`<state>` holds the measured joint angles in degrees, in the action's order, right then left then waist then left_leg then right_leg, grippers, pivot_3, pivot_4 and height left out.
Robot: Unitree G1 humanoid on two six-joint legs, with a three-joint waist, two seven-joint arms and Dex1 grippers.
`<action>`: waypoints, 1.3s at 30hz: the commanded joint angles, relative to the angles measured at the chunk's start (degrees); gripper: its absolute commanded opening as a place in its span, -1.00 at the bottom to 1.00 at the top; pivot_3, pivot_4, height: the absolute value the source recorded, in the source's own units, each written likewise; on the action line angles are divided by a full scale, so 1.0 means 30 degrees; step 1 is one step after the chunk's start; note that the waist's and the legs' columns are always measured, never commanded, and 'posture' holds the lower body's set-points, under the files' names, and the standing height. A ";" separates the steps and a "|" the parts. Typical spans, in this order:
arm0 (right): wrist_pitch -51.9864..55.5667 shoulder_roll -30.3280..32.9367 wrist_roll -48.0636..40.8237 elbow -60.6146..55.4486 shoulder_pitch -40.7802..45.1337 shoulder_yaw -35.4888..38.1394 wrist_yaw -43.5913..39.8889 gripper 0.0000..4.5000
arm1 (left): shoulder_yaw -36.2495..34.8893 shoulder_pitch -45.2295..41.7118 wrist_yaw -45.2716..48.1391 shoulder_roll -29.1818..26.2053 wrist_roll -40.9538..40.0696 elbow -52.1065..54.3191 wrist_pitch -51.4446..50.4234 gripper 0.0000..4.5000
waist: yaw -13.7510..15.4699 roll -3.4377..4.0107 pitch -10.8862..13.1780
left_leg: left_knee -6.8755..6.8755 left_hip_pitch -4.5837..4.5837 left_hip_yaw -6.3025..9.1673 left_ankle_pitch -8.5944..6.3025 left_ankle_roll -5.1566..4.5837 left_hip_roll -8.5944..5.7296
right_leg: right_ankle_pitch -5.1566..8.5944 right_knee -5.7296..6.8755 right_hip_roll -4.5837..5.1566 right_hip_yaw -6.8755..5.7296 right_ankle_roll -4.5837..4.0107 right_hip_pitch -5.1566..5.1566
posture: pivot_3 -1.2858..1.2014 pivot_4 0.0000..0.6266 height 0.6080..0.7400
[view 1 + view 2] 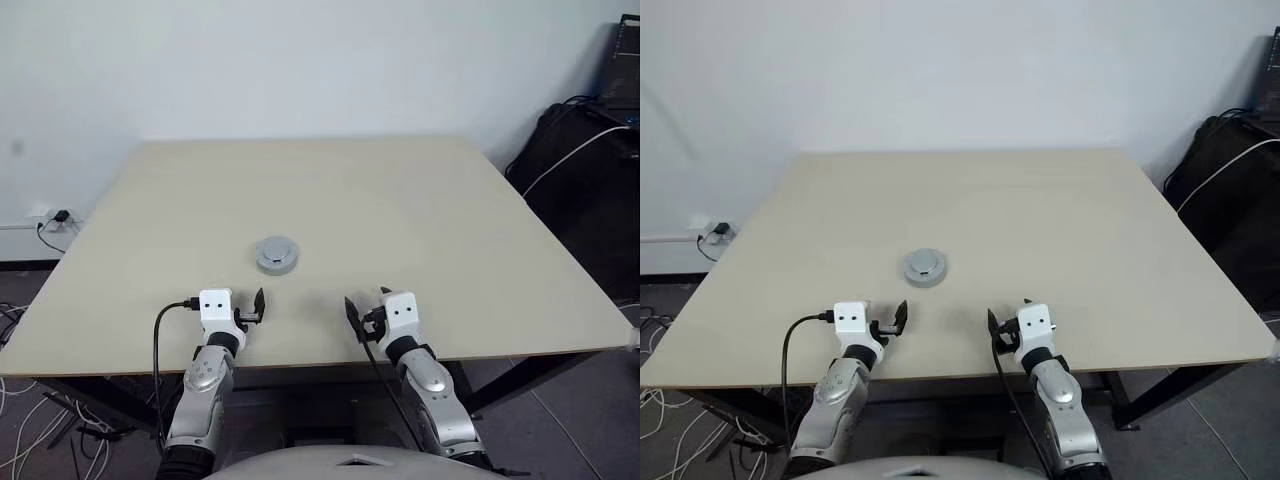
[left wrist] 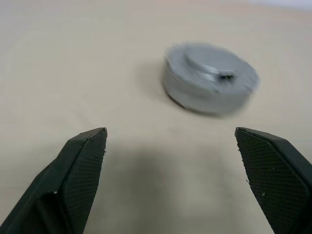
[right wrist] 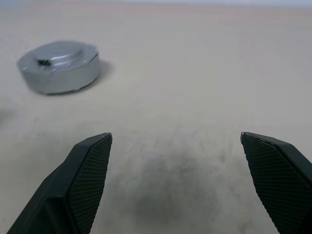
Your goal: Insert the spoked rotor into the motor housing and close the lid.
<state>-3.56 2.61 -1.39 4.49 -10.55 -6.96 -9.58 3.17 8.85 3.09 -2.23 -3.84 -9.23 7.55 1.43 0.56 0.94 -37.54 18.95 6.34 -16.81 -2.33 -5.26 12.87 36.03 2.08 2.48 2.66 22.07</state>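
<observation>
1. Head view: the lid sits closed, smooth face up, on the motor housing mid-table; its contents are hidden.
2. Left wrist view: left gripper spread wide, empty, short of it.
3. Right wrist view: right gripper wide apart, empty.

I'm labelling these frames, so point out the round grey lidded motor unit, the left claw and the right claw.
Round light-grey lidded motor unit (image 1: 276, 254), left eye view, raised centre of its top.
Left claw (image 2: 170, 161), left wrist view, midway between black fingertips.
Right claw (image 3: 175, 161), right wrist view, midway between fingertips.
</observation>
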 commanded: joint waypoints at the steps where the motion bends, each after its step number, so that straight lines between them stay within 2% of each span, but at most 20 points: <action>1: -0.1520 -0.0556 -0.0355 -0.0032 -0.0024 0.0931 0.0954 1.00 | 0.0349 -0.0178 -0.1255 0.0268 0.1968 -0.0979 0.3809 0.98 | 0.0068 -0.0010 0.0005 | 0.0000 0.0025 -0.0001 0.0000 -0.0001 -0.0002 | -0.0009 0.0000 0.0000 0.0000 0.0017 0.0027 | 0.03 -1.00 1.00; 8: -0.4990 -0.0728 0.0899 0.1289 -0.0475 0.1673 0.2722 1.00 | -0.0285 -0.0675 -0.1708 0.0796 0.1919 -0.2364 0.5852 0.98 | 0.0089 -0.0004 0.0006 | -0.0003 0.0146 -0.0003 0.0000 -0.0007 -0.0016 | -0.0060 0.0003 0.0004 -0.0014 0.0101 0.0153 | 0.03 -1.00 1.00; 12: -0.5832 -0.1062 0.0842 0.1997 -0.0511 0.1819 0.3081 1.00 | -0.0407 -0.1084 -0.1751 0.0721 0.2112 -0.2814 0.6204 0.98 | 0.0055 0.0006 0.0012 | -0.0003 0.0145 -0.0002 0.0001 -0.0007 -0.0014 | -0.0059 0.0007 0.0003 -0.0023 0.0100 0.0149 | 0.03 -1.00 1.00; 25: -0.6378 -0.1039 0.0928 0.2625 -0.0162 0.1725 0.3055 1.00 | -0.0489 -0.1356 -0.2306 0.0721 0.2788 -0.3372 0.5979 0.98 | 0.0058 0.0011 0.0018 | -0.0006 0.0144 -0.0003 0.0023 -0.0053 -0.0022 | -0.0060 0.0006 0.0006 -0.0038 0.0102 0.0147 | 0.03 -1.00 1.00; 39: -0.6347 -0.0901 0.0982 0.2787 0.0044 0.1761 0.2990 1.00 | -0.0851 -0.1340 -0.1615 0.1453 0.1443 -0.3139 0.4520 0.98 | 0.0049 0.0004 0.0022 | -0.0007 0.0146 -0.0003 0.0024 -0.0057 -0.0020 | -0.0060 0.0006 0.0008 -0.0036 0.0102 0.0148 | 0.03 -1.00 1.00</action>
<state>-21.14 -0.13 1.61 13.32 -11.85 -1.83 -0.45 0.69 5.90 -1.80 2.09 0.89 -20.15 21.40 1.58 0.57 1.01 -37.56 19.39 6.33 -16.74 -2.50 -5.32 12.69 36.05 2.10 2.37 2.97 22.51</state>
